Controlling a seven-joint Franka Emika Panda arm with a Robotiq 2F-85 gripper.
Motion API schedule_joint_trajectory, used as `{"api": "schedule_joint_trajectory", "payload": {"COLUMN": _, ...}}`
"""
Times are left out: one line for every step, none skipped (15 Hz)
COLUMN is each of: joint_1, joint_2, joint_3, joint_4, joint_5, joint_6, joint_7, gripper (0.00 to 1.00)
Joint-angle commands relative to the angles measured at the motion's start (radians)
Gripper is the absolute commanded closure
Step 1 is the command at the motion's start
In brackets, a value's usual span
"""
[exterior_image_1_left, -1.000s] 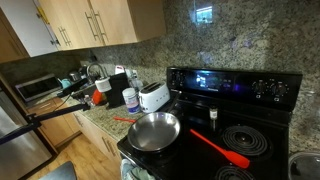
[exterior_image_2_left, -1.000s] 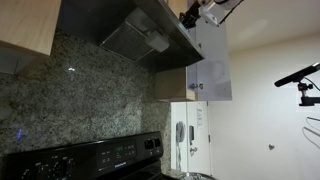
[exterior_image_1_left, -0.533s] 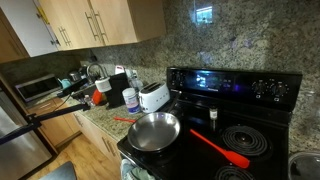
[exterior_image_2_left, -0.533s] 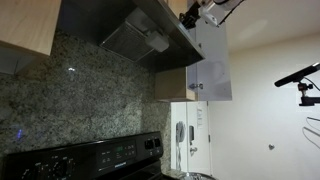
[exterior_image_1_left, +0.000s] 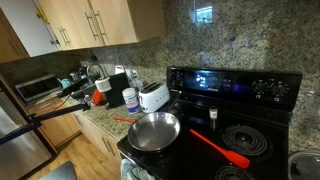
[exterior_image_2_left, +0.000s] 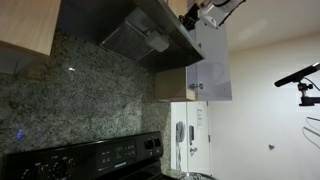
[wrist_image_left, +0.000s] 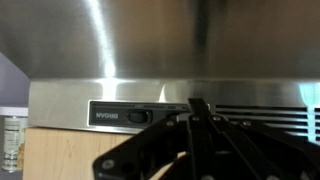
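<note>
Hood switch just beside clenched, empty pincer; open air beyond range hood corner

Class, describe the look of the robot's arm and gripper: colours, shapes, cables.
In the wrist view the gripper is matt black: angular link bars taper to two slim fingers. In an exterior view the arm's end looks white and black, with a dark cable curving off it.

Hood is showing brushed silver; gripper black; spatula red; toaster white; stove black; backsplash speckled brown
</note>
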Motion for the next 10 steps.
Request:
{"api": "schedule_joint_trajectory", "payload": {"joint_1": 0.009, "joint_2": 0.01, "joint_3": -0.014, "joint_4": 0.025, "joint_5": -0.037, "joint_6": -0.004, "joint_7": 0.038, "gripper": 1.0}}
{"api": "schedule_joint_trajectory", "payload": {"joint_1": 0.009, "joint_2": 0.011, "joint_3": -0.018, "joint_4": 0.028, "joint_5": -0.046, "joint_6": -0.005, "joint_7": 0.046, "gripper": 1.0}}
{"api": "schedule_joint_trajectory", "payload": {"joint_1": 0.01, "joint_2": 0.012, "joint_3": -0.024, "joint_4": 0.029, "joint_5": -0.06, "joint_6": -0.003, "joint_7": 0.058, "gripper": 1.0}}
{"api": "schedule_joint_trajectory", "payload": {"joint_1": 0.009, "joint_2": 0.013, "joint_3": -0.028, "joint_4": 0.032, "joint_5": -0.067, "joint_6": -0.001, "joint_7": 0.066, "gripper": 1.0}}
{"api": "schedule_joint_trajectory", "payload": {"joint_1": 0.009, "joint_2": 0.016, "joint_3": -0.031, "joint_4": 0.036, "joint_5": -0.082, "joint_6": -0.003, "joint_7": 0.074, "gripper": 1.0}}
{"api": "schedule_joint_trajectory", "payload": {"joint_1": 0.008, "joint_2": 0.019, "joint_3": -0.029, "joint_4": 0.04, "joint_5": -0.081, "joint_6": -0.003, "joint_7": 0.073, "gripper": 1.0}}
{"api": "schedule_joint_trajectory", "payload": {"joint_1": 0.008, "joint_2": 0.023, "joint_3": -0.026, "joint_4": 0.045, "joint_5": -0.079, "joint_6": -0.006, "joint_7": 0.073, "gripper": 1.0}}
{"api": "schedule_joint_trajectory", "payload": {"joint_1": 0.008, "joint_2": 0.025, "joint_3": -0.021, "joint_4": 0.048, "joint_5": -0.071, "joint_6": -0.009, "joint_7": 0.063, "gripper": 1.0}}
{"api": "schedule_joint_trajectory", "payload": {"joint_1": 0.0, "joint_2": 0.002, "joint_3": -0.02, "joint_4": 0.005, "joint_5": -0.059, "joint_6": 0.0, "joint_7": 0.046, "gripper": 0.99}}
{"api": "schedule_joint_trajectory", "payload": {"joint_1": 0.0, "joint_2": 0.003, "joint_3": -0.02, "joint_4": 0.006, "joint_5": -0.059, "joint_6": 0.0, "joint_7": 0.046, "gripper": 0.99}}
